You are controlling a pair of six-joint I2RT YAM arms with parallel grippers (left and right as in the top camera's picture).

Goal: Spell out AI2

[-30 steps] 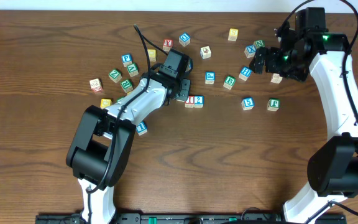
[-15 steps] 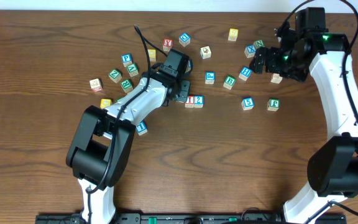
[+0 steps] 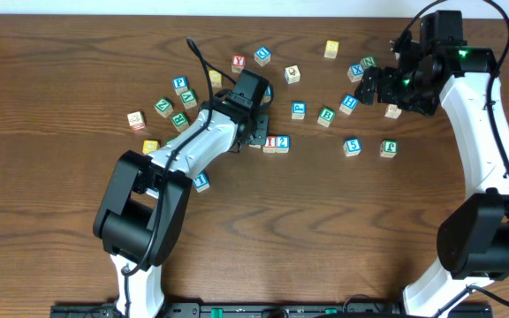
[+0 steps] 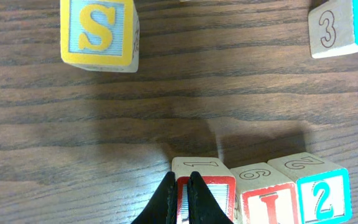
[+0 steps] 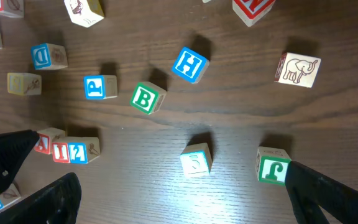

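Left wrist view: red-framed I block (image 4: pixel 267 202) flush against cyan-framed 2 block (image 4: pixel 321 198).

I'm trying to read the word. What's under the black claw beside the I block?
A red-edged block sits under the left claw, right beside the I block. The claw covers its letter, so it can't be read.

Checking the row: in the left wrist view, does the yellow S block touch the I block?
No, the S block stands apart, far up the frame from the I block.
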